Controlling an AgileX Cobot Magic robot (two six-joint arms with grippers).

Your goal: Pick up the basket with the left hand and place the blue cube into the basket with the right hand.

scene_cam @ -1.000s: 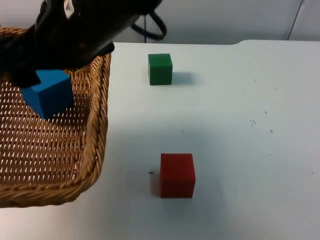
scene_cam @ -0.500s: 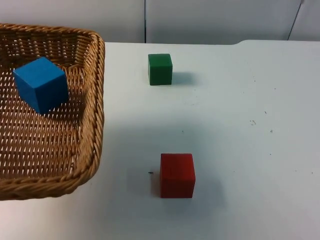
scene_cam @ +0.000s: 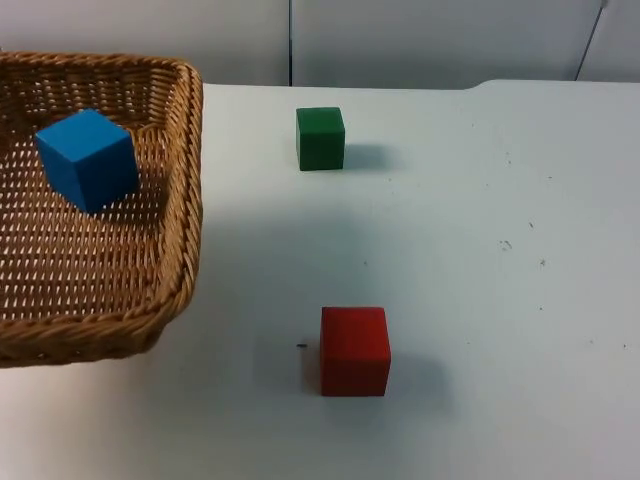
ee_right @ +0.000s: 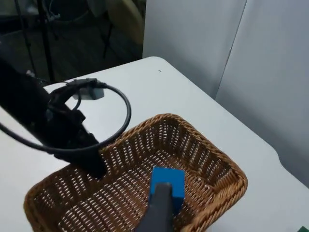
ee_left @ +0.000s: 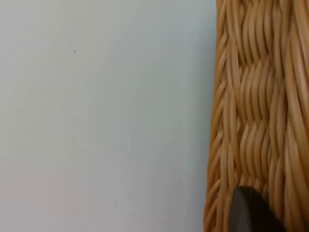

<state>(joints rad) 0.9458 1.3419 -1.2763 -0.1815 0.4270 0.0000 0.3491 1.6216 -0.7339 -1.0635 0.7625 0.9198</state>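
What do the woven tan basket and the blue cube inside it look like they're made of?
The woven tan basket looks like wicker or rattan: plaited strands, open weave, braided rim, slight sheen. The blue cube looks like painted wood or hard plastic: flat matte faces, crisp edges, no visible grain, so either is possible.

The wicker basket [scene_cam: 150,300] is held above the desk by my left gripper, at the left of the top view, with one cube [scene_cam: 88,160] inside it toward the far side, while a second cube [scene_cam: 320,138] lies near the desk's far edge and a third cube [scene_cam: 355,350] lies nearer the front edge, both right of the basket.
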